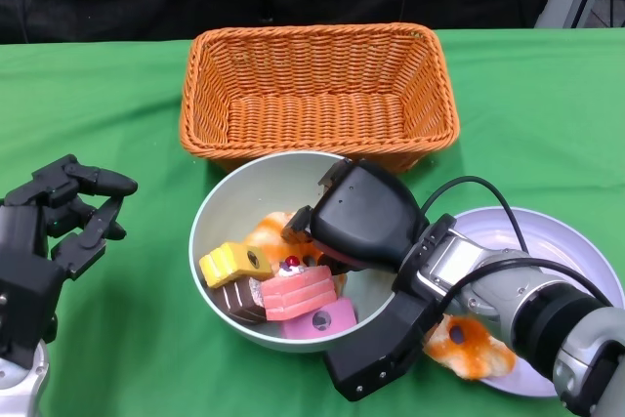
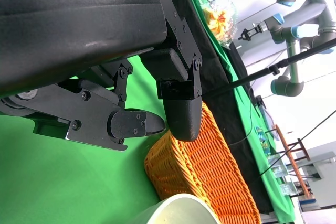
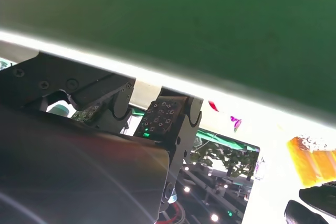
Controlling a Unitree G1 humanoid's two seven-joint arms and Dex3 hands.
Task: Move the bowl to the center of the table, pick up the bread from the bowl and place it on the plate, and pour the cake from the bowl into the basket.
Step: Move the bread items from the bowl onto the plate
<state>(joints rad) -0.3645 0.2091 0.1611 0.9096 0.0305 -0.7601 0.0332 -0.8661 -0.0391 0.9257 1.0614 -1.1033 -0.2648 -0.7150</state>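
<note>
**Bowl centred, bread on plate**

Bowl (image 1: 217,204) w/ cakes (image 1: 293,292) sits centre, just near of basket (image 1: 317,95). Right hand (image 1: 363,217) over bowl's right rim; finger state can't tell. Bread (image 1: 469,349) on plate (image 1: 566,241). Left hand (image 1: 59,217) apart, fingers loosely spread, empty.

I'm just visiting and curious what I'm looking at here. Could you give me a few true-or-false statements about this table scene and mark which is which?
1. The basket holds several cakes. False: it holds nothing; the cakes lie in the bowl.
2. A piece of bread lies on the plate. True.
3. The right hand reaches into the bowl. True.
4. The left hand grips the bowl's rim. False: it holds nothing, apart from the bowl.
5. The tablecloth is green. True.
</note>
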